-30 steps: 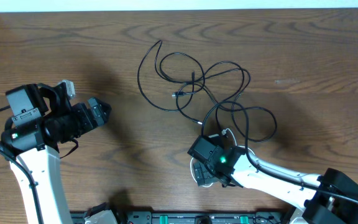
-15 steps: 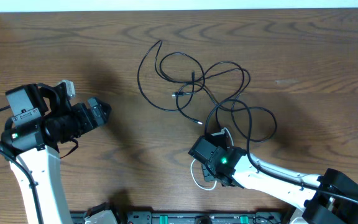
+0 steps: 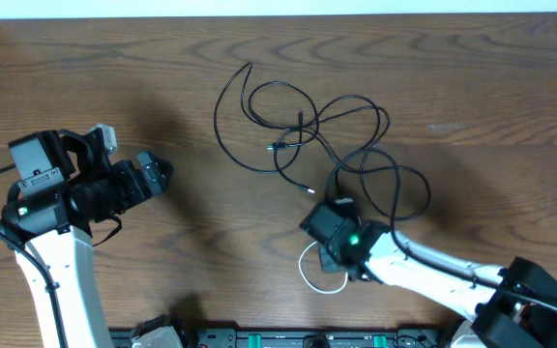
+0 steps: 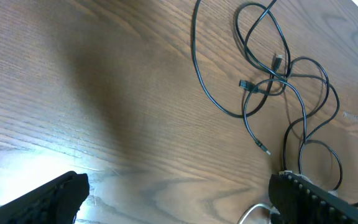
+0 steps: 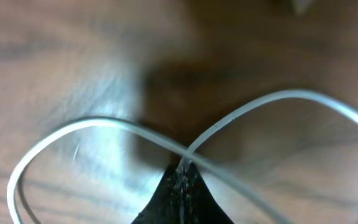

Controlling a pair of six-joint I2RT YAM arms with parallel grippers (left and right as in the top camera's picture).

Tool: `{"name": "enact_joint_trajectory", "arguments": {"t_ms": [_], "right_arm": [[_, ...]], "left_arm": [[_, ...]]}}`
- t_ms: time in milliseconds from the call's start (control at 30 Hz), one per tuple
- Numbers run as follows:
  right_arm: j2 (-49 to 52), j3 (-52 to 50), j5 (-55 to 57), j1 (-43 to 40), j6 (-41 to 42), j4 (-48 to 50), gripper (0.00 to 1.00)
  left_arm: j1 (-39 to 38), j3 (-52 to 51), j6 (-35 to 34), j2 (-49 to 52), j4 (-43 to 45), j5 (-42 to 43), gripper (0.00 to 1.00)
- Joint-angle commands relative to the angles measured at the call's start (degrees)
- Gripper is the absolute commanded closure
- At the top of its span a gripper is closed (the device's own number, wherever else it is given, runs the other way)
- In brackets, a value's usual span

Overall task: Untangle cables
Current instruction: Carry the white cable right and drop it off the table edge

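Your right gripper has shifted a little toward the far edge of the tabletop over the last second and has gone from spread to fully closed. The white cable under it shows as a loop trailing out toward the near edge. Working from the left, your left gripper hangs over the left part of the tabletop, well apart from every cord. Its jaws stand as wide as they go with nothing between them, and its wrist view shows mostly bare wood between the two fingers. In the middle, toward the far edge, the black cables lie in a loose tangle. One long strand sweeps out to the left, several loops cross each other at the centre, and two small plug ends show inside the knot. Another plug end points toward the near edge, just left of your right arm. The rightmost black loops run down to the housing of your right gripper, and whether they touch it cannot be told. There, right of centre and near the near edge, the fingertips are pinched together on the white cable, right where its two strands cross. One white curve runs out to each side in the right wrist view, which is blurred.
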Motion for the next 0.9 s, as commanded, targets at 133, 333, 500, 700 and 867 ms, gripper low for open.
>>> {"name": "enact_joint_trajectory", "arguments": {"t_ms": [133, 333, 500, 700, 867], "right_arm": [[-7.43, 20.85, 3.45, -14.88, -14.84, -3.30, 0.99], [-10.86, 35.85, 3.26, -28.24, -19.63, -3.72, 0.99], [-11.41, 43.25, 4.35, -41.22, -22.75, -3.67, 0.99], [-11.34, 45.97, 3.63, -59.82, -22.73, -3.52, 0.99], [-10.47, 45.97, 3.67, -70.12, -23.34, -5.05, 0.99]], "left_arm": [[0.22, 0.76, 0.63, -0.57, -0.17, 0.94, 0.02], [0.22, 0.76, 0.66, -0.57, -0.15, 0.94, 0.02], [0.22, 0.76, 0.66, -0.57, -0.15, 0.92, 0.02], [0.22, 0.76, 0.85, -0.57, -0.13, 0.92, 0.02], [0.22, 0.76, 0.85, -0.57, -0.13, 0.92, 0.02]]}}
